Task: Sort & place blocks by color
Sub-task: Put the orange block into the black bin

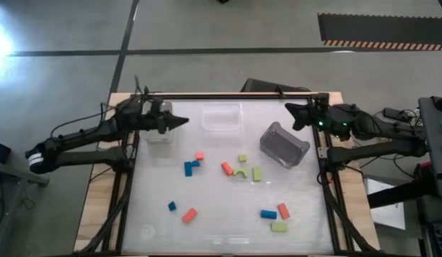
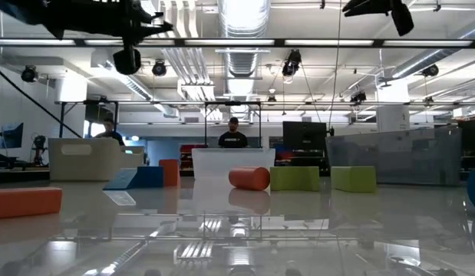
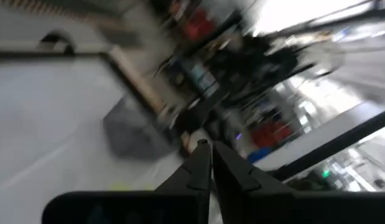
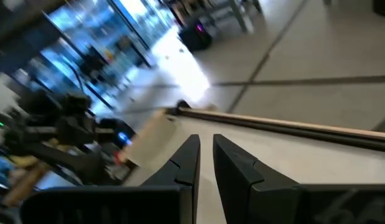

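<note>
Several small blocks lie flat and scattered on the white table: blue ones [image 1: 192, 168], red-orange ones [image 1: 226, 168] [image 1: 190, 215] [image 1: 283, 210], yellow-green ones [image 1: 257, 173] [image 1: 279, 227] and a green arch [image 1: 240, 171]. The low view shows an orange block [image 2: 249, 178] and green blocks [image 2: 295, 178] standing in a row. My left gripper [image 1: 183, 121] [image 3: 204, 149] hovers high near the far left, shut and empty. My right gripper [image 1: 290, 108] [image 4: 206, 152] hovers high near the far right, with a narrow gap between its fingers and nothing in it.
A clear bin [image 1: 158, 134] sits under my left gripper, and a second clear bin [image 1: 222, 118] sits at the far middle. A grey bin [image 1: 283, 144] stands tilted to the right of centre. A black bar [image 1: 228, 94] spans the far edge. People show in the room beyond the table.
</note>
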You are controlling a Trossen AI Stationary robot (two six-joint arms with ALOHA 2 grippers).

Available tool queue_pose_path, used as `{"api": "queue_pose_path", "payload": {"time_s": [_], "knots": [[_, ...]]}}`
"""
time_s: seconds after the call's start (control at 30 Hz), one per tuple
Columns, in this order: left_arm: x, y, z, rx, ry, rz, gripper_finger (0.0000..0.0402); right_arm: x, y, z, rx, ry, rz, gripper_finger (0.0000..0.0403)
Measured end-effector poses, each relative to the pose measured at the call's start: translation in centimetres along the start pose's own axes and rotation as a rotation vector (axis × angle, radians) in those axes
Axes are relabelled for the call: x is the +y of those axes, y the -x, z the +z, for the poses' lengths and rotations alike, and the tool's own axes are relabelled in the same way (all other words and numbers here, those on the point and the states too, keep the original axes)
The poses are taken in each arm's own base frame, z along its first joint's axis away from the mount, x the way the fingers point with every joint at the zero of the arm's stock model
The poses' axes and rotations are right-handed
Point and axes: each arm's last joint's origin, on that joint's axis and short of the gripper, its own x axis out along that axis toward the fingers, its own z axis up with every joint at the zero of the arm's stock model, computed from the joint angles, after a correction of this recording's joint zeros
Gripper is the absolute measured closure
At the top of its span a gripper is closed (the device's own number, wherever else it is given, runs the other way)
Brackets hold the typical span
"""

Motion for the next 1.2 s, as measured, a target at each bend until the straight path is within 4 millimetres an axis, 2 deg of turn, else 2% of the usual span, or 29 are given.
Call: {"api": "queue_pose_path", "payload": {"time_s": [0.13,0.23,0.47,0.7,0.97,1.2], "knots": [[0.0,-0.7,0.2,0.13,0.043,0.141,0.0402,1.5,-0.7,1.1,0.061,0.051,-0.056,0.0369],[-0.2,-1.0,0.5,0.162,0.069,0.175,0.0402,2.6,-1.6,1.5,0.121,0.096,-0.096,0.0369],[-0.3,-2.0,0.9,0.146,0.131,0.142,0.0402,5.3,-3.2,3.1,0.22,0.157,-0.119,0.0369],[-0.5,-2.6,1.3,0.138,0.12,0.077,0.0402,7.7,-6.0,2.9,0.343,0.17,-0.055,0.0369],[-2.5,-2.3,3.0,-0.037,0.013,-0.109,0.0402,9.0,-9.7,0.5,0.503,0.167,-0.032,0.0369],[-3.3,-2.1,3.7,-0.136,-0.036,-0.155,0.0402,9.3,-12.9,-2.8,0.672,0.112,-0.049,0.0369]]}}
